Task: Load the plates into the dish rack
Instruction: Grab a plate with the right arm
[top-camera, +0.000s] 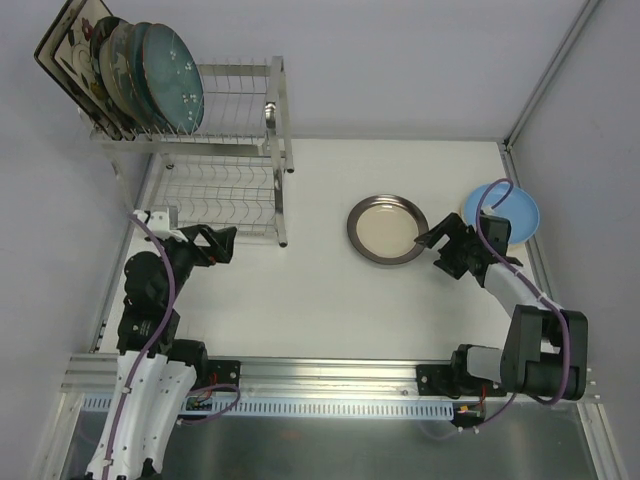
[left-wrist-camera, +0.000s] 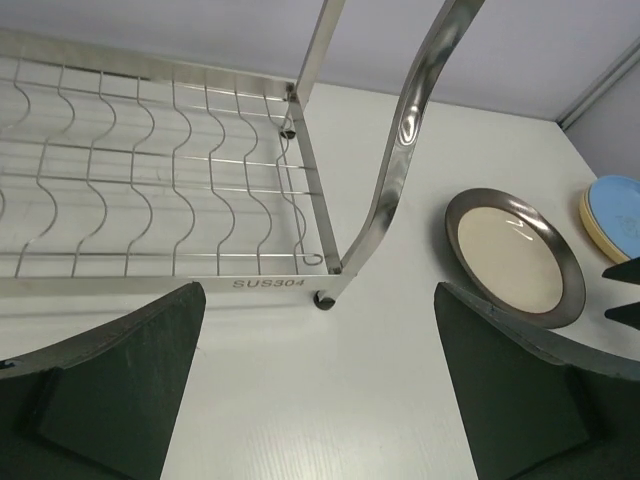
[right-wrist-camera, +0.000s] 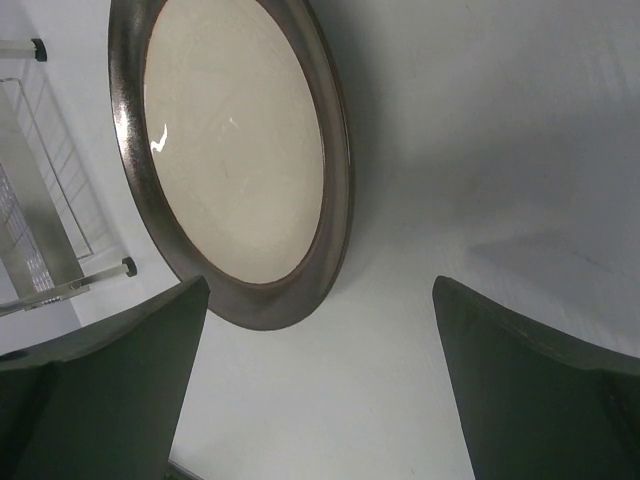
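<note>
The dish rack (top-camera: 215, 150) stands at the back left. Several plates are upright in its upper tier: square floral ones (top-camera: 68, 45) behind, dark teal ones (top-camera: 170, 88) in front. Its lower tier (left-wrist-camera: 150, 180) holds nothing. A round dark-rimmed cream plate (top-camera: 387, 229) lies flat mid-table. A light blue plate (top-camera: 503, 212) lies to its right, on a pale yellow one (left-wrist-camera: 588, 215). My left gripper (top-camera: 222, 243) is open and empty by the rack's front right corner (left-wrist-camera: 320, 330). My right gripper (top-camera: 437, 243) is open and empty just right of the cream plate (right-wrist-camera: 235, 150), low over the table (right-wrist-camera: 320, 300).
The rack's front bar (left-wrist-camera: 268, 284) and foot (left-wrist-camera: 322, 300) lie just ahead of my left fingers. A curved rack post (left-wrist-camera: 400, 150) rises between the rack and the cream plate. Walls bound the table at the back and right. An aluminium rail (top-camera: 330, 375) runs along the near edge.
</note>
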